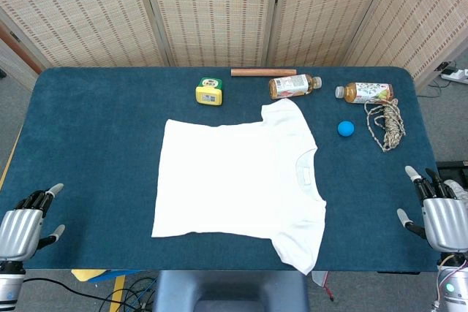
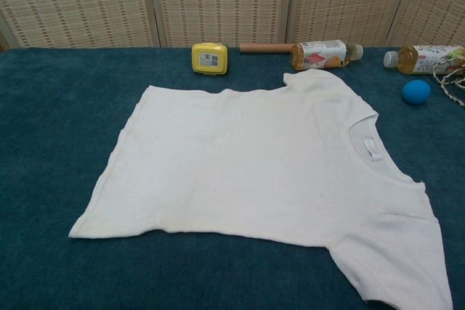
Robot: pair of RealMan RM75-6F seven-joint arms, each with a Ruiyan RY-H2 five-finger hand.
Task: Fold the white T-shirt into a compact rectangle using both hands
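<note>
The white T-shirt lies flat and spread out in the middle of the blue table, collar to the right, hem to the left. In the chest view the T-shirt fills most of the frame. My left hand hovers at the table's near left corner, fingers apart and holding nothing. My right hand hovers at the near right edge, also with fingers apart and empty. Both hands are well clear of the shirt. Neither hand shows in the chest view.
Along the far side stand a yellow plastic tub, a wooden stick and two drink bottles. A blue ball and a coiled rope lie right of the shirt.
</note>
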